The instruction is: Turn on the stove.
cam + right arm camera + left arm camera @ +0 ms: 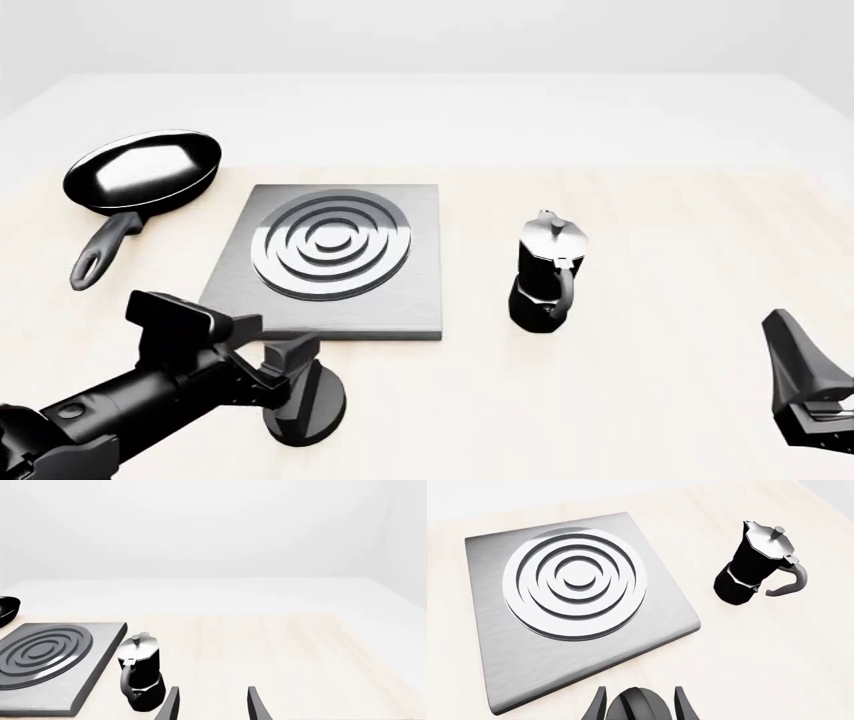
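The stove's brushed-grey slab (400, 300) with raised silver rings (331, 246) lies at the table's middle; the left wrist view shows it too (494, 665). Its separate round black ridged knob (307, 415) stands on the table in front of the middle of the slab's near edge. My left gripper (300, 372) is open, with one finger on each side of the knob (637, 707) and a thin gap showing on both sides. My right gripper (803, 385) hangs open and empty at the near right, far from the stove (27, 690).
A black-and-silver moka pot (547, 275) stands upright just right of the slab. A black frying pan (140, 170) lies at the back left, its handle pointing toward me. The pale wooden table runs on to the right.
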`<state>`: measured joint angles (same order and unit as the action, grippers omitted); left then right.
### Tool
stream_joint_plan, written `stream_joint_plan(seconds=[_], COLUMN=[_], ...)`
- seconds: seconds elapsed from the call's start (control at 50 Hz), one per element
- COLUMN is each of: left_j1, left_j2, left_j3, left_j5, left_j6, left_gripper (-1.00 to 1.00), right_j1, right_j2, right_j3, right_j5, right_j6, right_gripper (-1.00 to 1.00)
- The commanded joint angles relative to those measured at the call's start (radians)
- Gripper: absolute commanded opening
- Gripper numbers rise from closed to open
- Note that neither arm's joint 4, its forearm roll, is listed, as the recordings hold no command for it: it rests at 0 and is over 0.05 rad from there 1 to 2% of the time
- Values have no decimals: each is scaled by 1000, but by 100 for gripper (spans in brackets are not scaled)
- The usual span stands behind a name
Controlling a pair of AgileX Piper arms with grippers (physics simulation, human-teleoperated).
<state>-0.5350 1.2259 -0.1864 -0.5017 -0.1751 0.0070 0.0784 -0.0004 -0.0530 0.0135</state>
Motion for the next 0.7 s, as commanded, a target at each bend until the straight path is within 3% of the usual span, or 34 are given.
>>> stream_joint_plan(seconds=[0.02, 0.7], left_j1=[9, -7], left_j2=[62, 262], left_j3=[7, 19], left_j5=[-47, -185], left_j6=[-6, -70], left_gripper=[100, 100], right_j1=[-1, -4], right_j2=[23, 61], right_j3=[0, 0], right_j5=[-16, -41], right_j6=[11, 19], right_gripper=[100, 100])
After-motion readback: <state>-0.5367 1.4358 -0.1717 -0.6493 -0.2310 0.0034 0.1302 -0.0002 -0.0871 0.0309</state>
